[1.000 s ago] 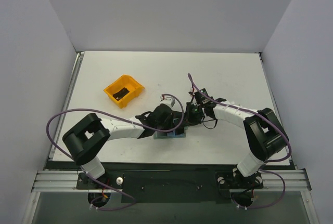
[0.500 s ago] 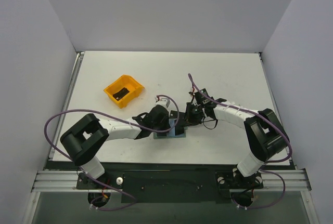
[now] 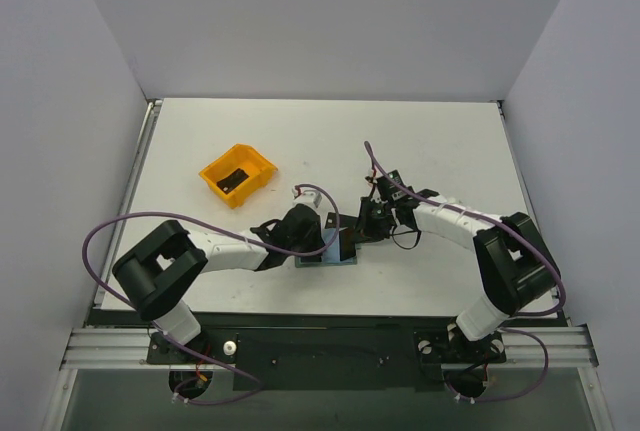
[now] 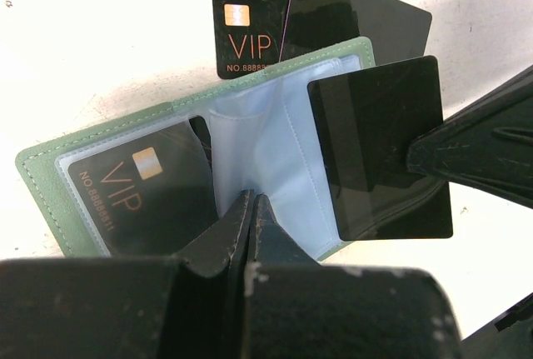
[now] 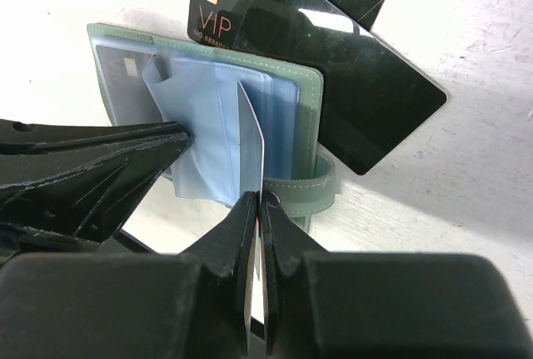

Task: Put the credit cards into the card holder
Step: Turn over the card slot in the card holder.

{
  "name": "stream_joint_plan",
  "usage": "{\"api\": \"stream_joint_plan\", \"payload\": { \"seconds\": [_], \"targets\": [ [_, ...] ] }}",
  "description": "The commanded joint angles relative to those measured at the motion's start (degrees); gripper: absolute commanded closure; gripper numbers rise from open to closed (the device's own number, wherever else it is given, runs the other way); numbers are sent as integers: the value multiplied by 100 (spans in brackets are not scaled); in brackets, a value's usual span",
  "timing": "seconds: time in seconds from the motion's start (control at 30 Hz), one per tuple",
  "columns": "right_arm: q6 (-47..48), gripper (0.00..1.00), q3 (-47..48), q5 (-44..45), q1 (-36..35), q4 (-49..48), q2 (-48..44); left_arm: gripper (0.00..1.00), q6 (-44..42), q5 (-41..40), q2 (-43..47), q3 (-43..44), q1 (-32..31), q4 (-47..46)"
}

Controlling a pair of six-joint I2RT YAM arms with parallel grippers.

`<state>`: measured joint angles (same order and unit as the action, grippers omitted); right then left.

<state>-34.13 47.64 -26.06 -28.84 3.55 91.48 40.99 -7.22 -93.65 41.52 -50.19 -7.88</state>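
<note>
Insertion is in hand. The wallet (image 4: 58, 177) lies open on the table (image 4: 100, 34), loose cards (image 4: 250, 17) fanned against it. The left gripper (image 4: 251, 207) pinches a sleeve (image 4: 250, 138) up, and the right gripper (image 5: 256, 205) clamps one card (image 4: 379, 147) edge-on above. Next, I judge, its edge must find the pocket mouth.

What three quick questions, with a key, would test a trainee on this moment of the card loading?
1. True or false: the left gripper pinches a light-blue sleeve of the open card holder.
2. What is the right gripper shut on? A) a black card B) the snap tab C) the orange bin
3. Fill in: the stowed card in the holder's left-hand pocket, as the left wrist view shows it, is printed with the word ____.

Key: 1 true; 2 A; 3 VIP.
</note>
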Motion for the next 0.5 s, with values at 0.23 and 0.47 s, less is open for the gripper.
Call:
{"api": "stream_joint_plan", "payload": {
  "seconds": [0.23,0.47],
  "targets": [
    [144,100,-70,-38,28,138,62,100,-48,-157,31,-197,54,384],
    [152,100,-53,-346,28,-65,247,100,-30,-130,13,-206,54,357]
  ]
}}
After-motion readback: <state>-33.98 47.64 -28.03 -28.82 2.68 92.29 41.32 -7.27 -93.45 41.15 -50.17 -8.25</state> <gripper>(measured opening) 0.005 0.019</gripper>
